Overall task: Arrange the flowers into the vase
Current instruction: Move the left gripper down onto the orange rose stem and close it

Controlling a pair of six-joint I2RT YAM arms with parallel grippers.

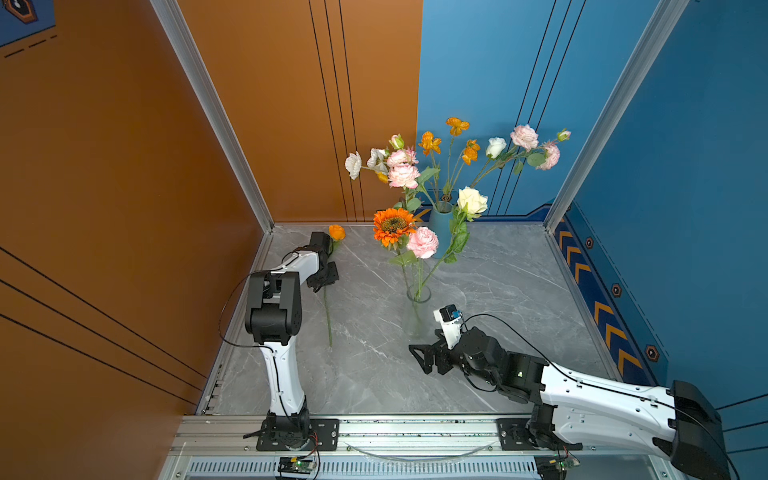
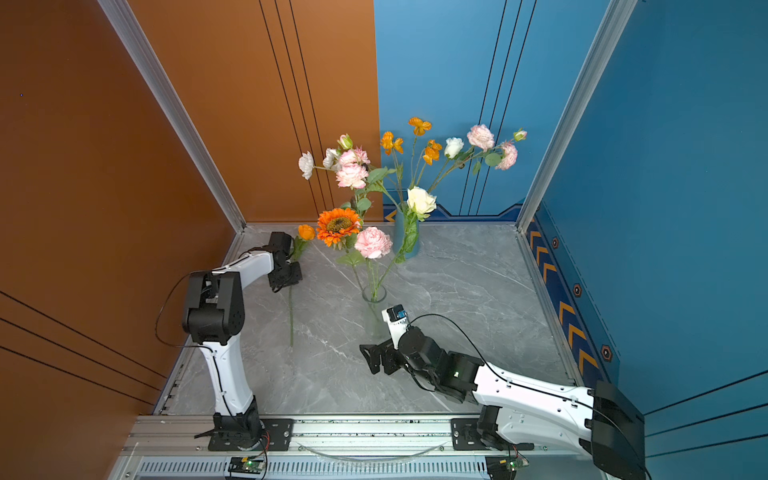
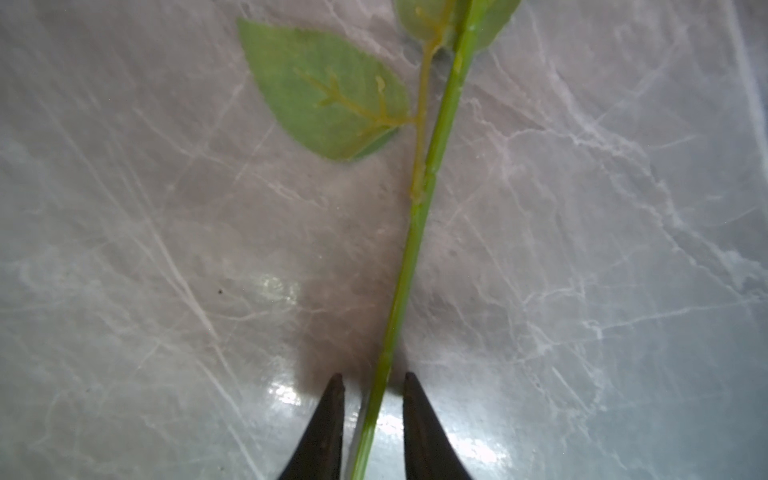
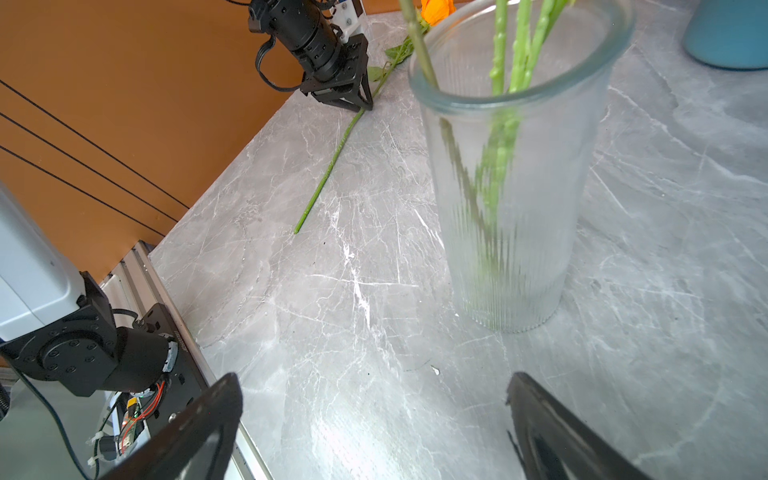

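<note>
Stem [image 3: 399, 291] of the loose orange flower [image 1: 336, 232] lies flat on the table [image 3: 166, 249], bloom toward the back wall. The left gripper [image 3: 372, 377] straddles it crosswise, jaws narrowly apart with slim gaps either side, not yet pinching. The glass vase [image 1: 417, 309] stands off to its right, beside the right gripper [image 4: 372, 376], whose jaws gape wide and empty.

- We find bare desk [image 1: 365, 374] between the lying flower [image 1: 328, 320] and the glass vase [image 1: 415, 320], room for a hand to pass.
- Blooms [image 1: 392, 226] lean over the glass vase's mouth and crowd it from above.
- The blue vase [image 1: 440, 224] stands behind it by the back wall [image 1: 478, 104].
- Our right hand [image 1: 417, 359] sits just before the glass vase.
</note>
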